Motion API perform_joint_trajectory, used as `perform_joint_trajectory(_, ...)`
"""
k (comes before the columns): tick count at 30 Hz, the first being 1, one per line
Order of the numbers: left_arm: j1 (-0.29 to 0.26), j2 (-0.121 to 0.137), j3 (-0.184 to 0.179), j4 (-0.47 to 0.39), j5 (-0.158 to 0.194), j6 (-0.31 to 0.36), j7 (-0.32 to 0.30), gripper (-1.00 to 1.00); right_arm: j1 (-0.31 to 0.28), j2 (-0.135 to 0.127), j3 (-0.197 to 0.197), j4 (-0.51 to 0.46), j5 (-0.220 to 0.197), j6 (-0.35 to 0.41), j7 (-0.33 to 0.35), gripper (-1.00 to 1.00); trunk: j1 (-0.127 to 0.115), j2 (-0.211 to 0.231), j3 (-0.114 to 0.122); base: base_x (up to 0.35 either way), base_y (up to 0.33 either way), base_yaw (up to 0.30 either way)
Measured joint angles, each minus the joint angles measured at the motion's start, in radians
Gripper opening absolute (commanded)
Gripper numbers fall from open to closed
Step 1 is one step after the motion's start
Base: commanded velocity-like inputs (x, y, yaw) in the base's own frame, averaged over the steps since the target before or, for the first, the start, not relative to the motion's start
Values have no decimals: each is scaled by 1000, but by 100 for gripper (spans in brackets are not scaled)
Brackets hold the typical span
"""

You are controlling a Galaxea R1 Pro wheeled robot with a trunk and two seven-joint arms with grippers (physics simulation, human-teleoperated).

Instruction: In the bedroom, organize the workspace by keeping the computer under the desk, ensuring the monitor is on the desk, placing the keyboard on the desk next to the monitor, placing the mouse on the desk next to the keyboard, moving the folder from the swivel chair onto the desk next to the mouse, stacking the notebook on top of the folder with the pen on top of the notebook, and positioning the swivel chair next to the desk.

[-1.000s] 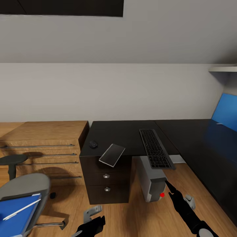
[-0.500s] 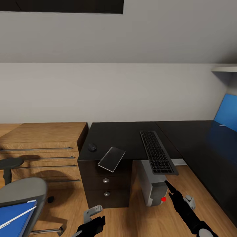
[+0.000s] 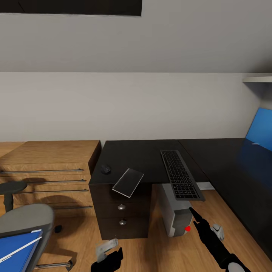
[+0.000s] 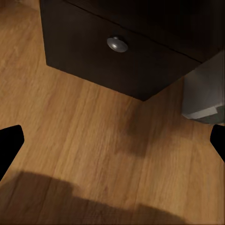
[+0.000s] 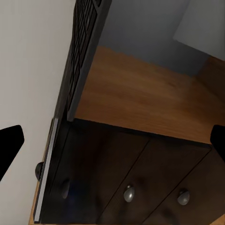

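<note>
The black desk [image 3: 139, 153] carries the black keyboard [image 3: 180, 174], which overhangs its front edge. The small black mouse [image 3: 106, 169] lies to its left, and the dark notebook [image 3: 128, 182] juts over the edge above the drawers. The grey computer [image 3: 174, 213] stands under the desk. A monitor [image 3: 260, 130] showing a blue screen is cut off at the right. At lower left the grey swivel chair [image 3: 28, 217] holds the blue folder [image 3: 13, 255] with the white pen [image 3: 20, 248] on it. My left gripper [image 3: 109, 254] hangs open over the floor before the drawers. My right gripper [image 3: 206, 223] is open beside the computer.
A light wooden chest of drawers [image 3: 49, 166] stands left of the desk. The black drawer unit [image 4: 103, 51] with silver knobs [image 4: 117, 44] faces my left gripper [image 4: 112, 145], wooden floor [image 4: 84, 140] below. The right wrist view looks up past the keyboard [image 5: 82, 51].
The head view shifted slightly a second ago, moving the chair toward the left edge. Since then my left gripper has sunk lower and turned. The right gripper holds its place.
</note>
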Motion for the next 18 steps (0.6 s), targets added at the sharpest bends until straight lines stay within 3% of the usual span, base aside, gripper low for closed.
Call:
perform_joint_trajectory(2, 3, 18, -53, -2, -1, -31, 2, 100, 0, 0, 0, 0, 0, 0, 0, 100, 0, 0, 0, 0, 0, 0)
perform_joint_trajectory(4, 4, 25, -75, -4, -1, -39, 3, 100, 0, 0, 0, 0, 0, 0, 0, 100, 0, 0, 0, 0, 0, 0)
perform_joint_trajectory(18, 5, 33, -96, -6, 3, -46, 4, 100, 0, 0, 0, 2, 1, 0, 0, 100, 0, 0, 0, 11, 0, 0)
